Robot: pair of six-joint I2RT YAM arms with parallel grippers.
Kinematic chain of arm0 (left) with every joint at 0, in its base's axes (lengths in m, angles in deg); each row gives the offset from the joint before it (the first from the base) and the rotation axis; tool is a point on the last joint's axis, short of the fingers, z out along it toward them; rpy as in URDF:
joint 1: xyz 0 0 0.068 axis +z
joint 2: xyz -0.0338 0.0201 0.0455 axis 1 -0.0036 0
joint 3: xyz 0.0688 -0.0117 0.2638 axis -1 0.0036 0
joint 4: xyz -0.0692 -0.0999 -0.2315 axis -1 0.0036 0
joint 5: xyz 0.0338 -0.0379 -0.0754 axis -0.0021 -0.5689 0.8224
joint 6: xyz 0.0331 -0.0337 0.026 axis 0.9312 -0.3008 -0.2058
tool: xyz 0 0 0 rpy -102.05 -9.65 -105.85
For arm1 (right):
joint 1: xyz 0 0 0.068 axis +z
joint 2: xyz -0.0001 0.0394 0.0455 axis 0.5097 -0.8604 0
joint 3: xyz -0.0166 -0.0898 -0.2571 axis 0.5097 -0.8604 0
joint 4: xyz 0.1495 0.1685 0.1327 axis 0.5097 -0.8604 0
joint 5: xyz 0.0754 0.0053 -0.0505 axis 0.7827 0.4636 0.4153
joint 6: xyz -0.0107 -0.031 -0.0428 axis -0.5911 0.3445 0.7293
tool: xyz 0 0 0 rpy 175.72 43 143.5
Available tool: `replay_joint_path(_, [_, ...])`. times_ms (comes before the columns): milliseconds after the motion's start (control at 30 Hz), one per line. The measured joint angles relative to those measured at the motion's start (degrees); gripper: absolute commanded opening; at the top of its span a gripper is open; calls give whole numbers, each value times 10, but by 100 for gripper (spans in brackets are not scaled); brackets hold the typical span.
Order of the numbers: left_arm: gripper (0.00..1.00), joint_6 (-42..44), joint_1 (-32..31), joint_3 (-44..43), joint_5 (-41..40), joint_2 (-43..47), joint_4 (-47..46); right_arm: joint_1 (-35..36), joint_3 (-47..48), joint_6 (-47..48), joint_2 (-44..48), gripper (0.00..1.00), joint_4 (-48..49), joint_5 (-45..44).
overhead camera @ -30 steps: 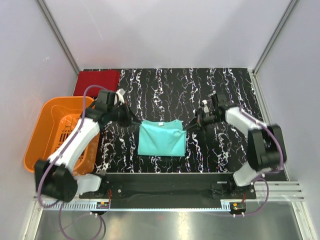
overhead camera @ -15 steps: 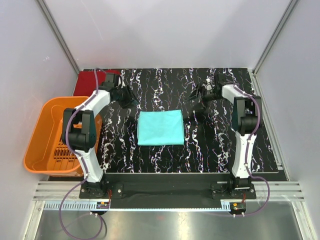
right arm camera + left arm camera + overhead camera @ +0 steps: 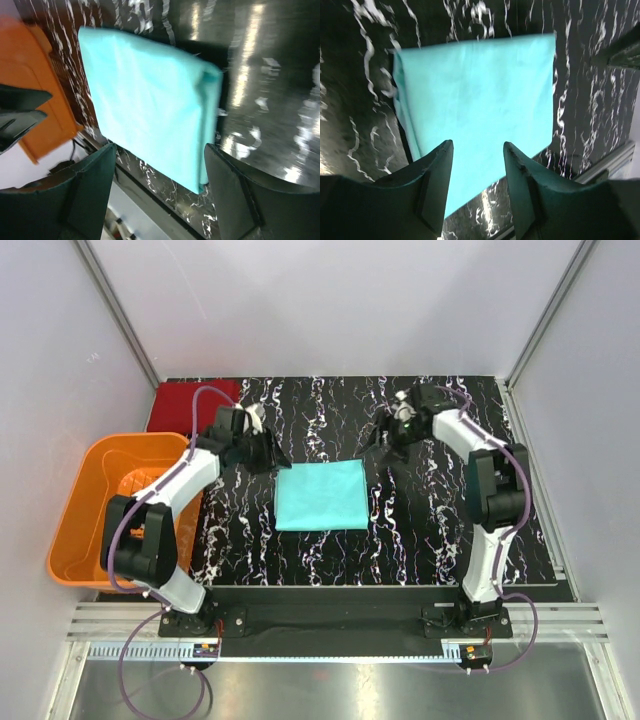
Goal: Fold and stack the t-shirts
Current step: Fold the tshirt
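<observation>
- Above the arms, top external view: light teal-green t-shirt [image 3: 320, 495] folded into a neat flat rectangle, lying at the middle of the black, white-veined table [image 3: 430, 525], touching nothing else.
- At the far-left corner of the same view: dark red t-shirt [image 3: 180, 405], folded flat, partly crossed by a purple cable, just beyond the orange basket [image 3: 75, 500] and well apart from the teal one.
- Left gripper [image 3: 275, 458] just beside the teal shirt's far-left corner, pointing inward; right gripper [image 3: 373, 451] near the far-right corner, likewise pointing inward. Cloth in neither. Height above the table not clear from up here.
- Left wrist view: two dark fingers [image 3: 432, 185] spread apart at the bottom of the picture, gap between them bare, jaws released. Teal shirt below and beyond, smooth on top, stacked layer edges showing along its left side, no contact with either finger visible. Tip of the other gripper at the upper right edge, past the shirt.
- Right wrist view: fingers [image 3: 235, 195] set wide, released, grasping nothing. Teal shirt lying between and beyond them on the glossy table, thick folded edge at its right side, somewhat blurred. Orange basket at the left edge, with the left gripper's dark tips in front of it.
</observation>
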State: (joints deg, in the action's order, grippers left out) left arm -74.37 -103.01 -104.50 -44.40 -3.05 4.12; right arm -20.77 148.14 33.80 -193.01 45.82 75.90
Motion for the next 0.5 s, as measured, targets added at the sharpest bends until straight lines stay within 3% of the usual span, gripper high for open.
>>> replay_joint_path(200, [47, 0, -9, 75, -1, 3, -25, 76, -12, 16, -1, 70, 26, -50])
replay_joint_path(300, [38, -10, -16, 115, -2, 7, -61, 89, -39, 24, 0, 39, 47, -57])
replay_joint_path(400, [29, -27, -34, 159, 3, 14, -97, 93, -92, 16, 0, 33, 84, -36])
replay_joint_path(500, [25, -47, -47, 213, 7, 19, -140, 94, -154, 8, 0, 31, 109, -14])
